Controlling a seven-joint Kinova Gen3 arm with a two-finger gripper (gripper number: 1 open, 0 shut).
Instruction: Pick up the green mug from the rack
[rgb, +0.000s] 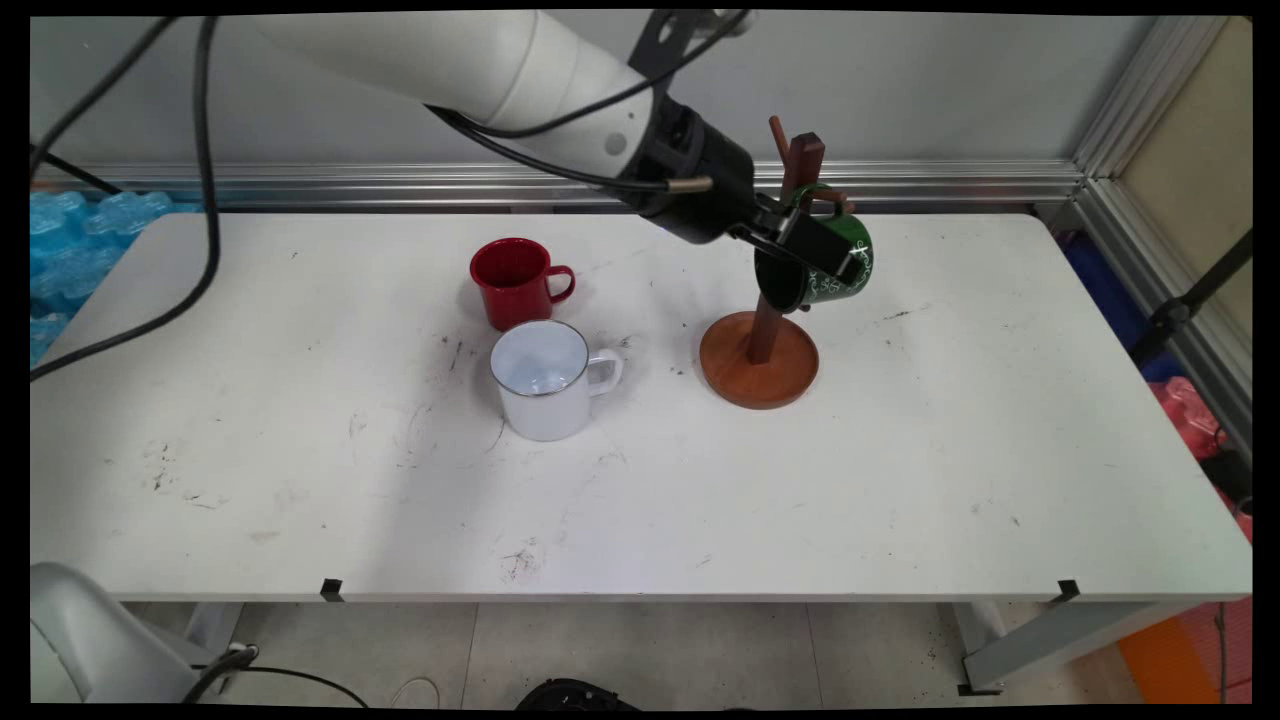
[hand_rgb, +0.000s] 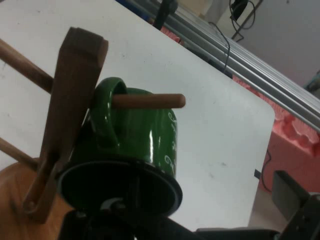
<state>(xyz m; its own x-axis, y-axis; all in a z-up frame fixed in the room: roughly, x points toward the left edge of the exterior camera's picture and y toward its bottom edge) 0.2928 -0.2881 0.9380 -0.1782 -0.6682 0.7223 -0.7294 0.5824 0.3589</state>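
the hand (rgb: 815, 245) is up at the wooden mug tree (rgb: 762, 340), its fingers open at the rim of a green mug (rgb: 845, 275) that lies tilted on its side, its handle looped over one of the tree's pegs (hand_rgb: 147, 101). on the white tabletop (rgb: 900, 480), at the tree's 9 o'clock, stands a white mug (rgb: 545, 380), with a red mug (rgb: 515, 282) just beside it at 11 o'clock.

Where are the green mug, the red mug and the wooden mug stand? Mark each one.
green mug (hand_rgb: 160, 145), hand view, on its glossy side wall below the peg.
red mug (rgb: 512, 285), main view, on its outer wall facing the camera.
wooden mug stand (rgb: 745, 375), main view, on the bare round base.
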